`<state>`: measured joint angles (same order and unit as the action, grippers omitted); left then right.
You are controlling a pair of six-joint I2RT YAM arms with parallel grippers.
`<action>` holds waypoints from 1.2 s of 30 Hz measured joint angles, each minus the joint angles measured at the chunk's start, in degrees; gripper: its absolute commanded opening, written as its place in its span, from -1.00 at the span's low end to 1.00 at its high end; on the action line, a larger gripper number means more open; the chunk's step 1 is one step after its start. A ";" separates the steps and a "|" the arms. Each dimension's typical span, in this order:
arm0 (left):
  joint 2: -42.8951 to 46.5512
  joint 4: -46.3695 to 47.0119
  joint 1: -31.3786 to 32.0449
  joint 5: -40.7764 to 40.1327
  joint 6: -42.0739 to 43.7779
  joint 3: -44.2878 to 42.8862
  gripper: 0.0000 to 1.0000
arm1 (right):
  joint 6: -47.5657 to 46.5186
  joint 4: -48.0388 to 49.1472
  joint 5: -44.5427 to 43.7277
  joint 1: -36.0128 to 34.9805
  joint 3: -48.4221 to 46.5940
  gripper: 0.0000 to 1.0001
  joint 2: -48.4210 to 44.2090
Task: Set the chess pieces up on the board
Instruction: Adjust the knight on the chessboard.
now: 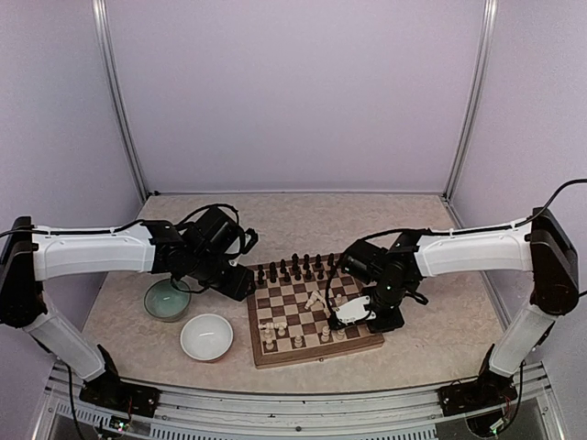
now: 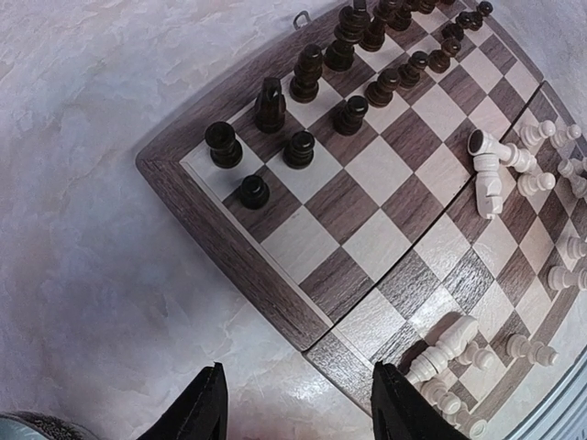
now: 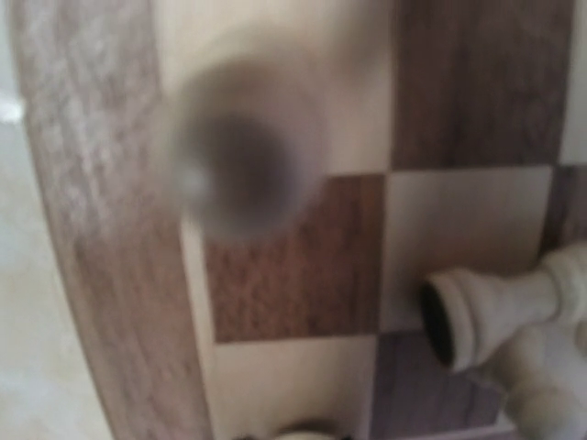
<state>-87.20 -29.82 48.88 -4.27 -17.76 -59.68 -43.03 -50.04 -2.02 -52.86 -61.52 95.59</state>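
Board [image 1: 321,352]: flat on the tabletop [image 1: 431,339], right of centre, between the two arms.

Dark chess pieces [image 1: 293,269]: upright in two rows along the far edge of the board, one per square in the left wrist view.

Light chess pieces [image 1: 316,298]: scattered over the middle and near half of the board. Several toppled on their sides in a mid-board cluster, more toppled near the near-left corner, others upright.

Left end effector [image 2: 298,412]: open and empty, jaws wide apart. Positioned above bare tabletop just beside the left edge of the board, touching no piece.

Right end effector [image 1: 353,313]: low over the near-right part of the board. Right wrist view heavily blurred. Slightly open.

Blurred dark round shape [image 3: 243,174]: close to the lens, over a cream square beside the board border. Identity: cannot tell. One cream piece on its side nearby.

Green bowl [image 1: 167,300] and white bowl [image 1: 206,336]: on the tabletop left of the board, near each other.
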 measured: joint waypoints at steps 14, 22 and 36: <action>0.26 1.16 0.00 0.46 -0.22 0.57 0.08 | 1.51 0.66 2.86 0.00 1.36 -0.47 -1.99; 0.09 1.97 0.83 0.87 -0.52 0.57 0.08 | 2.16 0.66 3.78 0.17 1.36 -0.91 -2.45; -0.63 2.43 1.97 0.96 -1.33 0.85 0.08 | 1.73 0.87 2.99 0.63 -1.77 -0.98 -2.45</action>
<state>-87.83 -27.40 50.85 -3.31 -19.09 -58.83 -41.30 -49.17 0.97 -52.23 -63.29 93.14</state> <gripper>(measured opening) 0.541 0.084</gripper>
